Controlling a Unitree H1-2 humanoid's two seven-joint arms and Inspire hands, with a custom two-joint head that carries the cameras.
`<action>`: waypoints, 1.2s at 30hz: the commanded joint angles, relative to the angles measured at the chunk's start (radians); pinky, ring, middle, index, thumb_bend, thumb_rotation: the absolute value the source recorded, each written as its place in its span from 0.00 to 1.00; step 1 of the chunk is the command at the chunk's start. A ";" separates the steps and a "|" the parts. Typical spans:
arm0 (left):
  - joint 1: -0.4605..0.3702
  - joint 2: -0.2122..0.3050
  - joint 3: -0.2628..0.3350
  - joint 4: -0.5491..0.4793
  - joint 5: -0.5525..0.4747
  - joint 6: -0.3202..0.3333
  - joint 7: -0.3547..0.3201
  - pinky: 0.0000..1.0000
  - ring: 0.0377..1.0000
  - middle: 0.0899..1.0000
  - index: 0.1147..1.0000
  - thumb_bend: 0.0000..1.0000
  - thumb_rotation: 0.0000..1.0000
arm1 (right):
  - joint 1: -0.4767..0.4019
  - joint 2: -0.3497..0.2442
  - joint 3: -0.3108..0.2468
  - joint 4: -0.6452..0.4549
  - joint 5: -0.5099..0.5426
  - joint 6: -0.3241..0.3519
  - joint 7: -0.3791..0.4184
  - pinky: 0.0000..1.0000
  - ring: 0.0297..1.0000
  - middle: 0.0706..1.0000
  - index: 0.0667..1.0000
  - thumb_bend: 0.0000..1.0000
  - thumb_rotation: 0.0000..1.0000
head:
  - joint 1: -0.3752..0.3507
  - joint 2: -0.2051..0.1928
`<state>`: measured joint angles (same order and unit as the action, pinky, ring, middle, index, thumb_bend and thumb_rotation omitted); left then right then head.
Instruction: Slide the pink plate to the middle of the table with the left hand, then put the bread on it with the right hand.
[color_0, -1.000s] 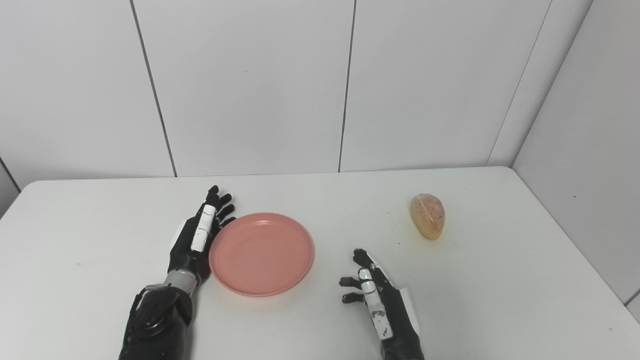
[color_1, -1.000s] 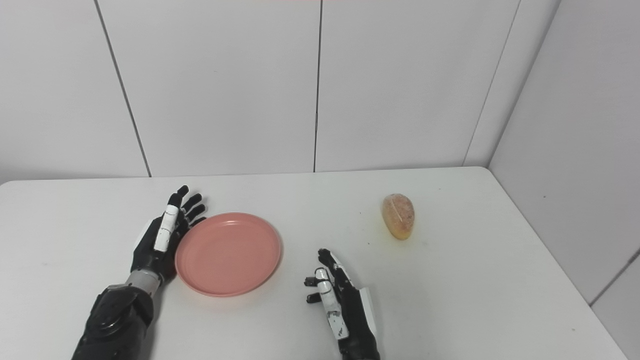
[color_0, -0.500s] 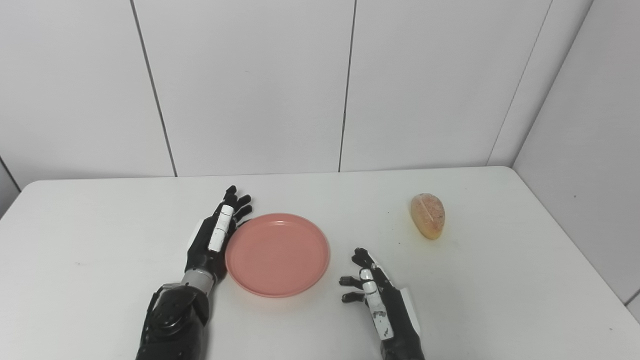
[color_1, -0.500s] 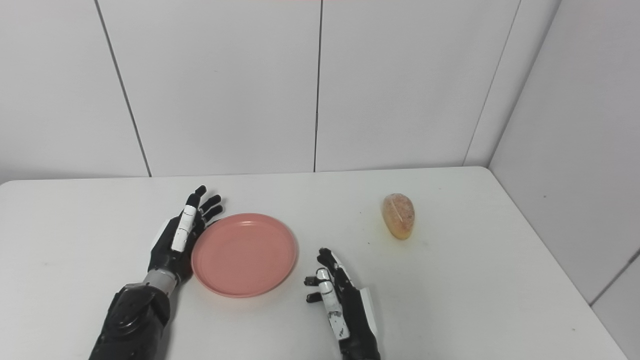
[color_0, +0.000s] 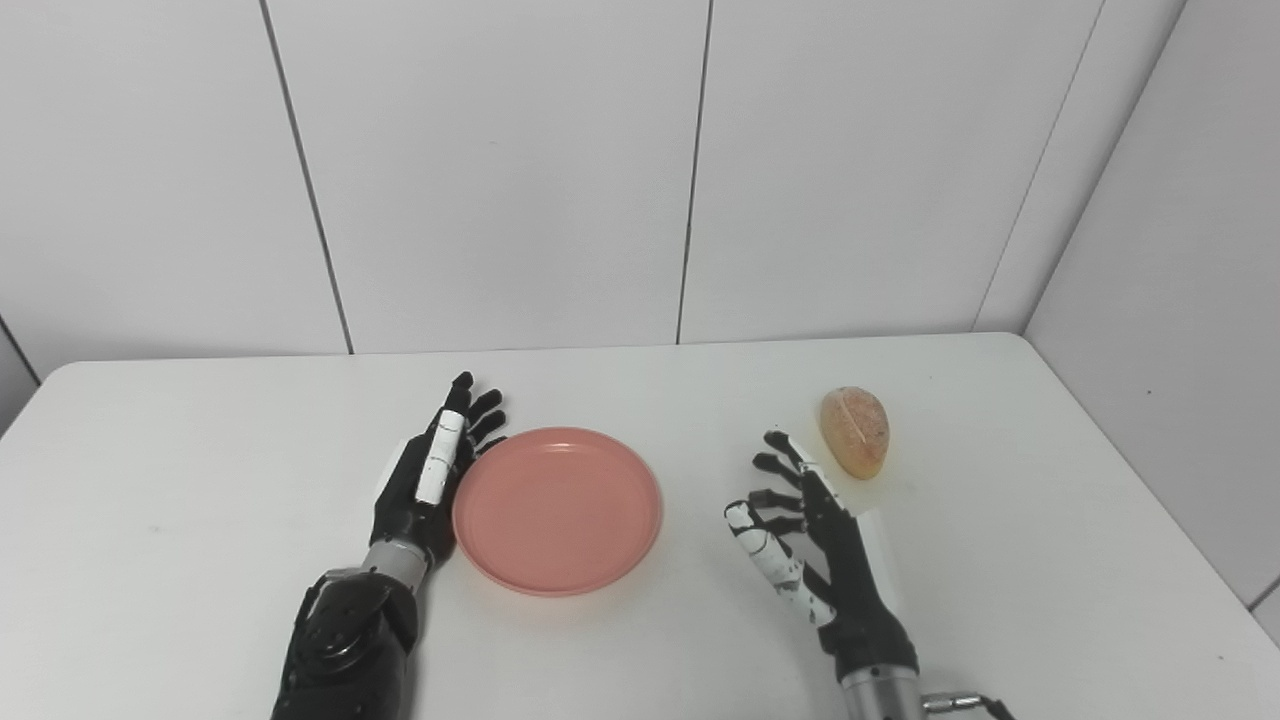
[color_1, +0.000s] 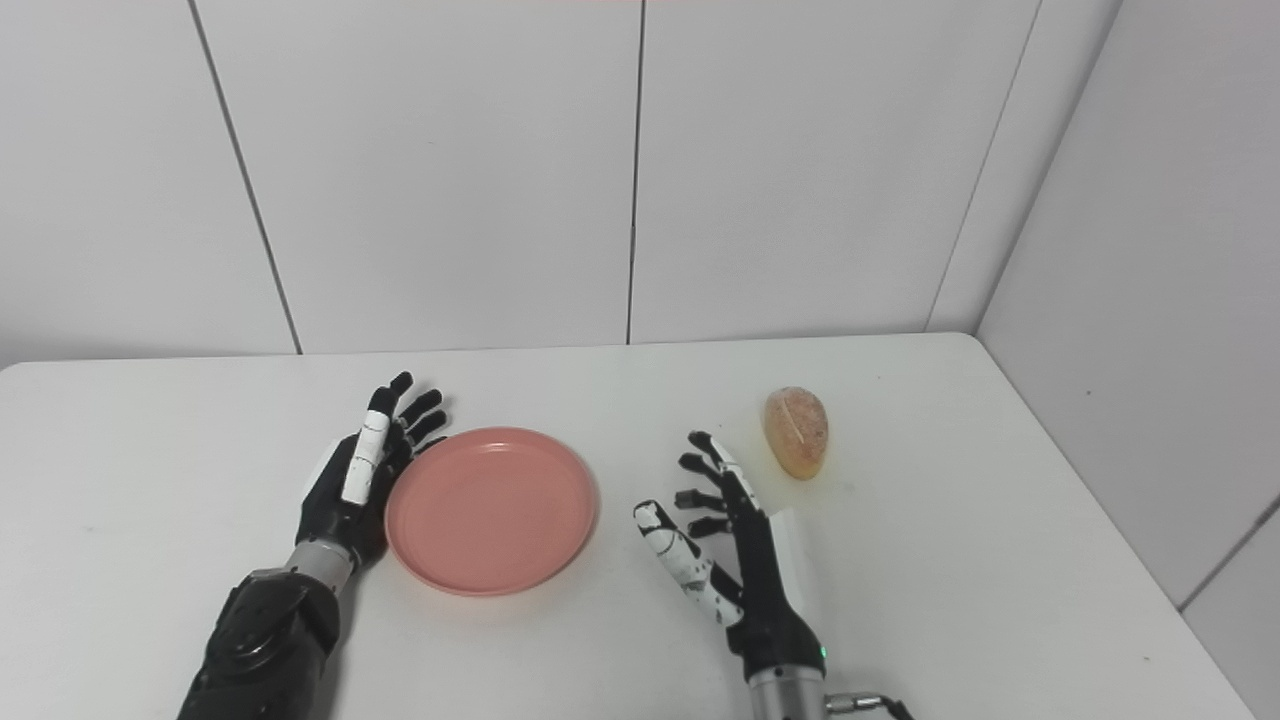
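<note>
The fingers (color_0: 782, 468) of the right hand (color_0: 815, 535) are spread apart and hold nothing; the thumb sticks out to the left, and the foremost fingertips reach up toward the bread (color_0: 855, 431) — near it, with a sliver of white between tip and crust. That hand stands raised on its wrist, palm facing left toward the plate.

The fingers (color_0: 470, 415) of the left hand (color_0: 425, 480) are stretched out straight and fanned apart, gripping nothing. The hand stands on its edge, its palm side laid along the left rim of the plate (color_0: 557, 508); whether it presses on the rim or only sits just beside it is hard to tell.

The plate is pink, round and shallow, lying flat on the desk (color_0: 180, 500) a little left of centre and between the two hands. It carries nothing. The bread — a small oval roll, golden-brown with a pale split along the top — lies on the desk to the right of the plate and farther back, well apart from it.

The desk is white with rounded corners, and white wall panels (color_0: 500, 170) rise behind it and on the right.
</note>
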<state>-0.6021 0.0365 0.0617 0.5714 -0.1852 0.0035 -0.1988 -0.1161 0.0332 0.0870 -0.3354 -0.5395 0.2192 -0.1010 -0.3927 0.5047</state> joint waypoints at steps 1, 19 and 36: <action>-0.013 0.007 0.000 0.022 -0.007 0.000 -0.010 0.85 0.92 0.91 0.97 0.98 0.84 | -0.042 -0.006 0.001 -0.049 -0.047 0.065 0.025 0.56 0.68 0.76 0.86 0.82 0.83 | -0.005 -0.005; -0.046 0.004 0.010 0.099 -0.007 -0.066 -0.027 0.84 0.91 0.91 0.98 0.97 0.85 | -0.231 -0.177 0.050 0.092 -0.404 0.027 -0.099 0.52 0.67 0.77 0.84 0.92 0.73 | -0.009 -0.041; -0.036 0.005 0.014 0.090 -0.020 -0.063 -0.028 0.84 0.91 0.91 0.98 0.97 0.85 | -0.420 -0.236 -0.001 0.244 -0.623 0.249 0.071 0.54 0.73 0.80 0.84 0.98 0.69 | -0.018 -0.038</action>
<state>-0.6361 0.0395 0.0769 0.6553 -0.1976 -0.0763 -0.2189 -0.4872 -0.1871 0.1045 -0.0878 -1.1321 0.4519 -0.0320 -0.4111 0.4663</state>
